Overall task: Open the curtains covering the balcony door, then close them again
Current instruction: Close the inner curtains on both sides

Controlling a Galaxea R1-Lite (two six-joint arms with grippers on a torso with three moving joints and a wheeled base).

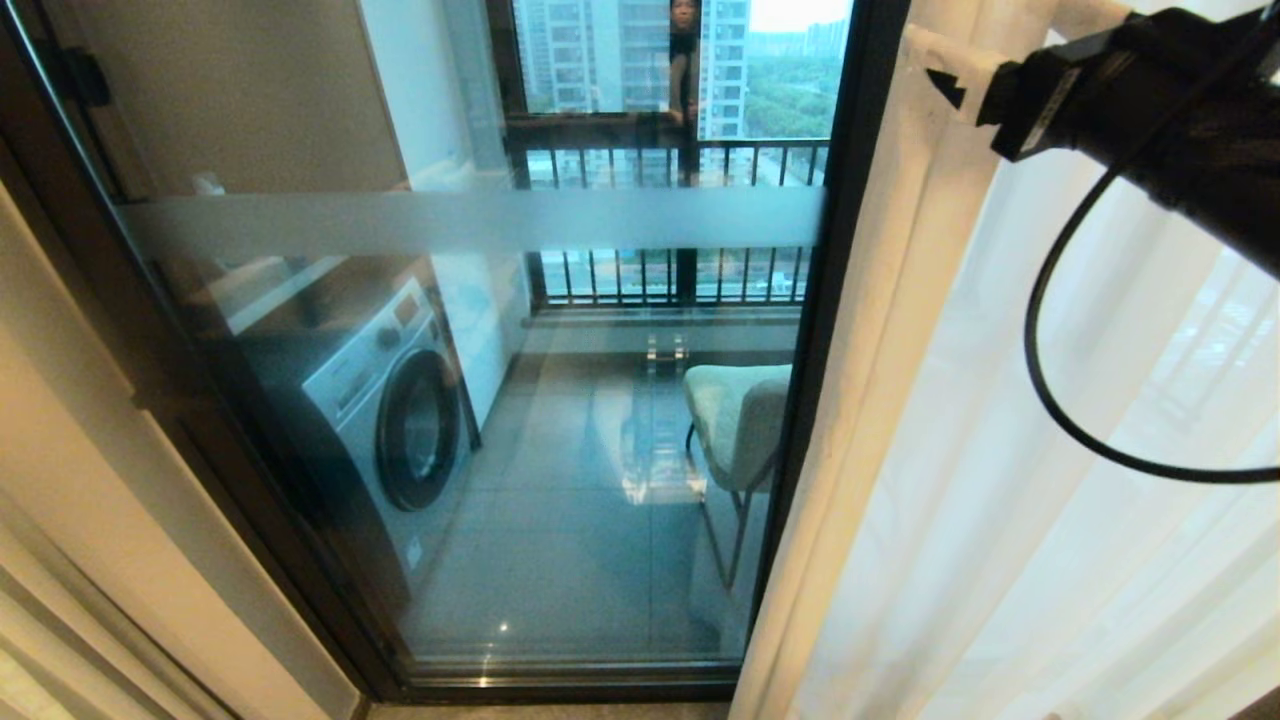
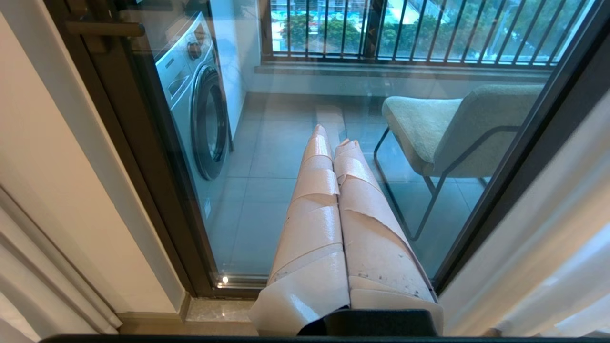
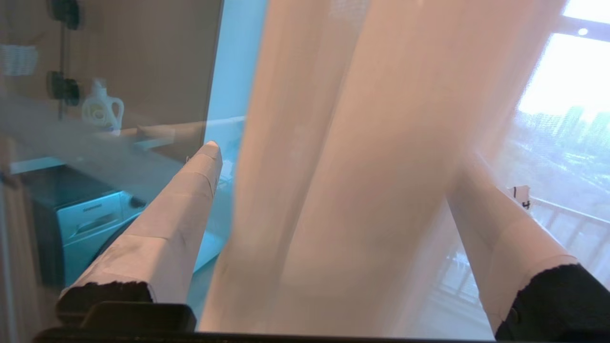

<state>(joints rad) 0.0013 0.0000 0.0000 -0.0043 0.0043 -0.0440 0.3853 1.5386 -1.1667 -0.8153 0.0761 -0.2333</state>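
Curtains are bunched on the right side of my head view, cream fabric in long soft pleats, thin enough on the far right that daylight comes through. The door fills the middle and left: big glass pane, thick black frame, a frosted band running across the upper part.

My right gripper is up in the upper right of the head view, black body with a cable looping below it. On its wrist cam the fingers are spread wide with a fold of curtain hanging between them. One finger sits on the glass side, the other is behind the sheer fabric. I can't tell if either pad is touching the cloth, and nothing's clamped. The fingers are wrapped in pale, slightly glossy tape.

My left gripper only shows on its own cam, low in the frame, pointing at the glass. Its fingers are pressed together with nothing in them, and the tape is cracked and peeling.

Through the glass: a white washer on the left, a pale green padded chair on thin metal legs right of center, grey floor tiles, and a black railing with towers beyond. A detergent jug shows in the upper left of the right wrist cam.
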